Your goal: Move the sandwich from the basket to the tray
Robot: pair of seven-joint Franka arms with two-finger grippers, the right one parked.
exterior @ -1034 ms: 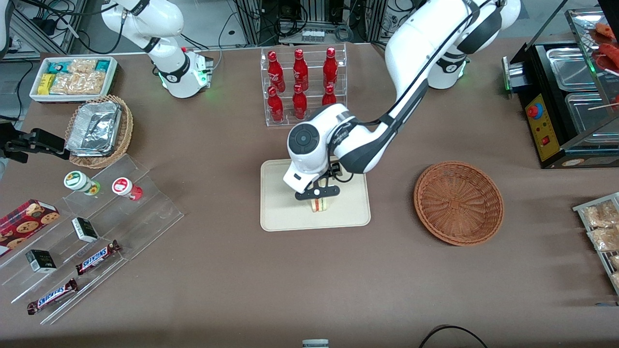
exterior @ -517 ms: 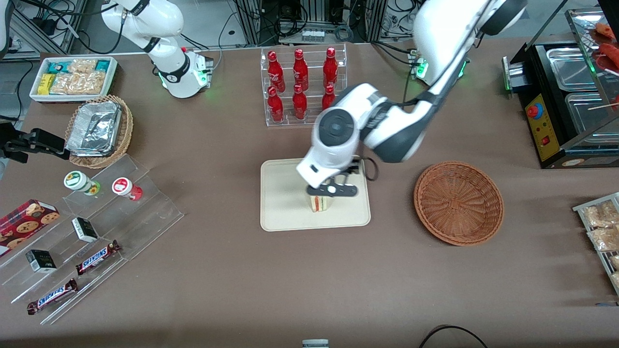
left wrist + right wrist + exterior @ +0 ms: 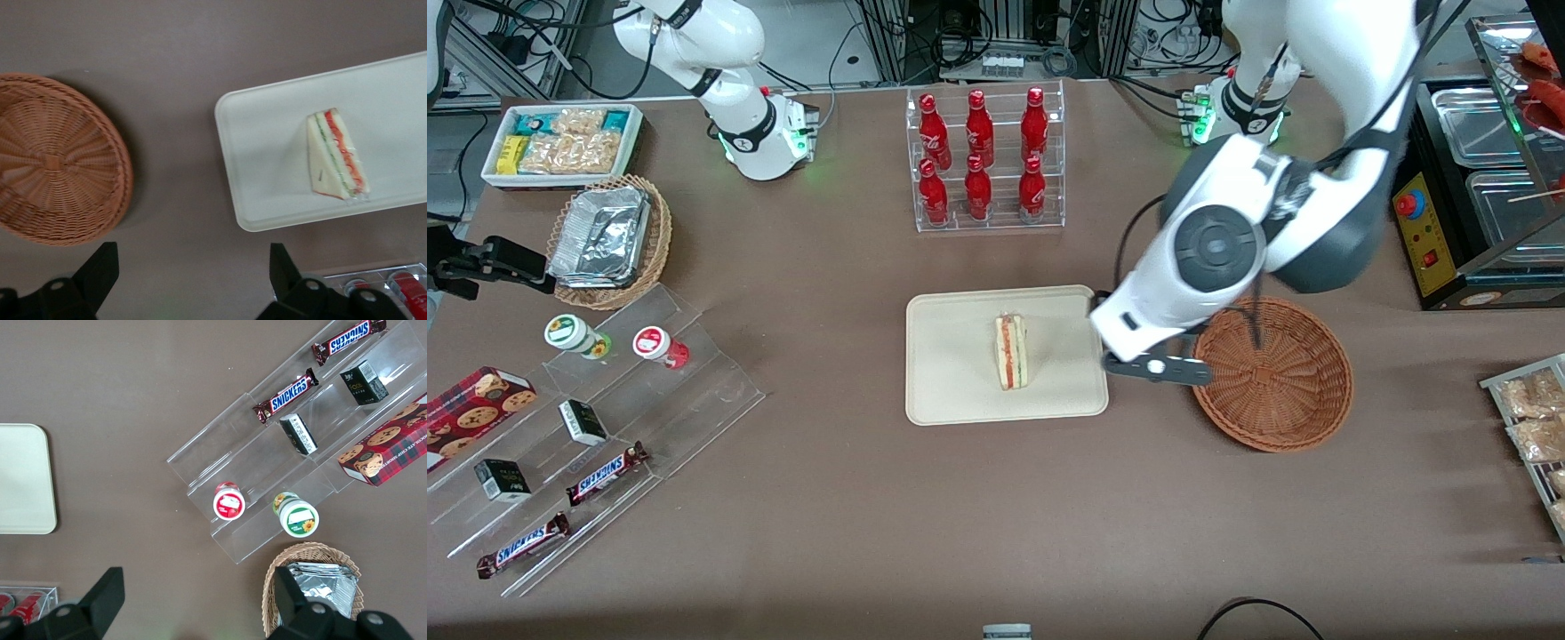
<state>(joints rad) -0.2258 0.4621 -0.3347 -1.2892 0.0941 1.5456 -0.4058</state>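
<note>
Right, front view: sandwich point(image 3: 1011, 352) lies flat on the cream tray point(image 3: 951, 391), cut edge up, about in the tray's middle and clear of the rim. Claw point(image 3: 1158, 368) hangs above the brown surface point(image 3: 960, 498) in the gap between tray and the reddish wicker basket point(image 3: 1272, 373), over the basket's rim. It carries nothing. Basket holds nothing visible. Rack of red bottles point(image 3: 983, 160) sits farther from the camera than the tray. Toward the parked arm's end: acrylic stepped stand point(image 3: 605, 436) with two Snickers bars point(image 3: 605, 471), small dark boxes, two round tubs point(image 3: 574, 334); a cookie box point(image 3: 476, 404); a lighter wicker basket with foil trays point(image 3: 609, 240); a white bin of snack packets point(image 3: 560, 142). Toward the working arm's end: black warmer unit point(image 3: 1467, 178).

Left wrist view: claw point(image 3: 193, 280) is spread wide, released, both fingertips point(image 3: 100, 270) apart with only bare surface between them. Sandwich point(image 3: 335, 155) rests on the tray point(image 3: 267, 153), wrapped in clear film, red and green layers along one long edge. Basket point(image 3: 57, 157) sits well apart from the tray, brown surface between.

Right wrist view: two rounded corners of the tray point(image 3: 23, 480), the acrylic stand point(image 3: 293, 453) with Snickers bars point(image 3: 288, 391), tubs, cookie box point(image 3: 387, 447), and the foil-tray basket point(image 3: 313, 583).
</note>
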